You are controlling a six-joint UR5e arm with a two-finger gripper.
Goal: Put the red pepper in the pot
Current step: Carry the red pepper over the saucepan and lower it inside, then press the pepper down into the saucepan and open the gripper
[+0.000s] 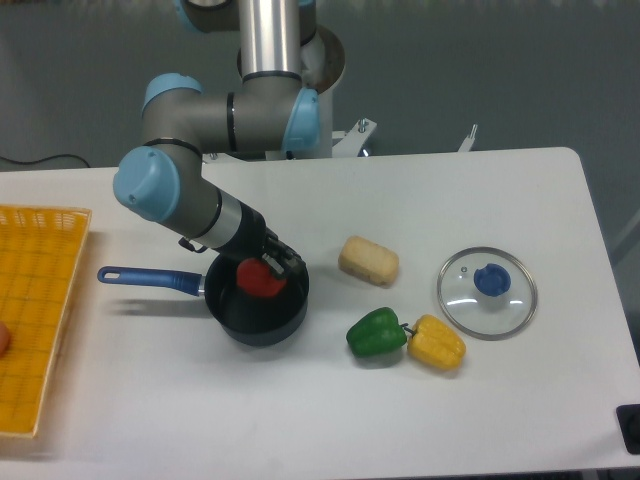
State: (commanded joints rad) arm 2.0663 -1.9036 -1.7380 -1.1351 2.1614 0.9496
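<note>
Centrally, the gripper (268, 268) is reaching into the pot (256, 318) from the upper left, its fingers closing around the red pepper (257, 280) well above the pot's floor. To the right are lying a beige block (368, 261), green pepper (376, 333), yellow pepper (437, 343) and glass lid (487, 292).

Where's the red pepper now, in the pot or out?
In: the red pepper sits within the pot rim, gripper at it; still held.
</note>
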